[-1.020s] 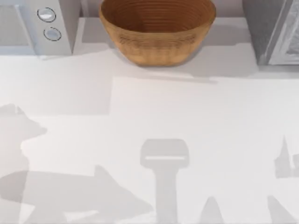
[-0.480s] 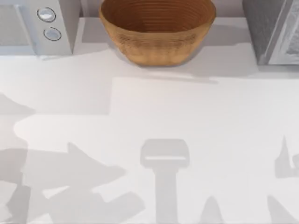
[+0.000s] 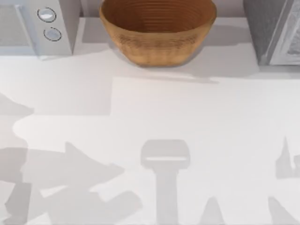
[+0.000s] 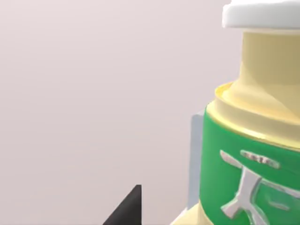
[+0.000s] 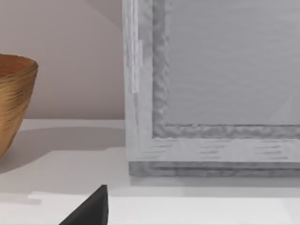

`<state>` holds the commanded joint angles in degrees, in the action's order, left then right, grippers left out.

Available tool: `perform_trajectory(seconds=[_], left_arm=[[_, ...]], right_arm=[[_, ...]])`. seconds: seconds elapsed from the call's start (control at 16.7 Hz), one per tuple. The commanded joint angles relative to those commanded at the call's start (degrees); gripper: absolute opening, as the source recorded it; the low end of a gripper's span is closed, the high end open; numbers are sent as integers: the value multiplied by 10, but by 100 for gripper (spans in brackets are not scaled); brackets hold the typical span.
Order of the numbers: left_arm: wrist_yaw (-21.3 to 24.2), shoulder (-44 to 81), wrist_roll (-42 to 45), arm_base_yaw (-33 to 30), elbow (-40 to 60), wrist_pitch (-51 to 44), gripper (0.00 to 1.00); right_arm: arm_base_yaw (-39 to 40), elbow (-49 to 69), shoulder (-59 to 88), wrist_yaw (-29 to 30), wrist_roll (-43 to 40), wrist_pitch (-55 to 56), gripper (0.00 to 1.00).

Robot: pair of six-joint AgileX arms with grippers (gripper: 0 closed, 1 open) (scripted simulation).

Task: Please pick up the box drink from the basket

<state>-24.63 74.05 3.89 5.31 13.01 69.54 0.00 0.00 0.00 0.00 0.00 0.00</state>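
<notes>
One thing I cannot tell is where the box drink is. The part of the basket's (image 3: 157,44) inside that the top view shows has just brown rings in it. The basket is big, round and woven. It sits at the back of the white table (image 3: 187,112), near the middle.

At the back left, just beside the basket, is a grey machine (image 3: 47,26) with two round knobs. At the back right is a grey box (image 3: 274,33). It is a little way from the basket.

The left wrist view shows a yellow bottle (image 4: 253,140) up close. It has a white cap (image 4: 262,14) and a green label (image 4: 243,183) with silver marks. A dark bit of the left gripper (image 4: 126,211) is near the bottle but not touching it. I cannot tell if this gripper is open or closed, or if it holds anything.

The right wrist view shows a dark bit of the right gripper (image 5: 89,208) over the table. It faces the grey box, with the basket's side off to one edge. I cannot tell if this gripper is open or closed either.
</notes>
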Motion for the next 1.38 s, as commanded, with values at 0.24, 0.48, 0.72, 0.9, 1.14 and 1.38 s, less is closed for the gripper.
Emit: perform_trajectory(seconds=[0.24, 0.48, 0.72, 0.9, 1.14, 1.38], left_arm=[[9, 60, -3, 11, 12, 54, 0], [20, 128, -5, 23, 25, 112, 0], [32, 195, -6, 35, 34, 164, 0], [41, 258, -8, 44, 43, 211, 0], [49, 277, -9, 48, 47, 229, 0], [49, 277, -9, 48, 47, 229, 15]], right_arm=[[0, 0, 0, 0, 0, 0, 100], [0, 0, 0, 0, 0, 0, 100], [0, 0, 0, 0, 0, 0, 100], [0, 0, 0, 0, 0, 0, 100], [0, 0, 0, 0, 0, 0, 100], [0, 0, 0, 0, 0, 0, 100]])
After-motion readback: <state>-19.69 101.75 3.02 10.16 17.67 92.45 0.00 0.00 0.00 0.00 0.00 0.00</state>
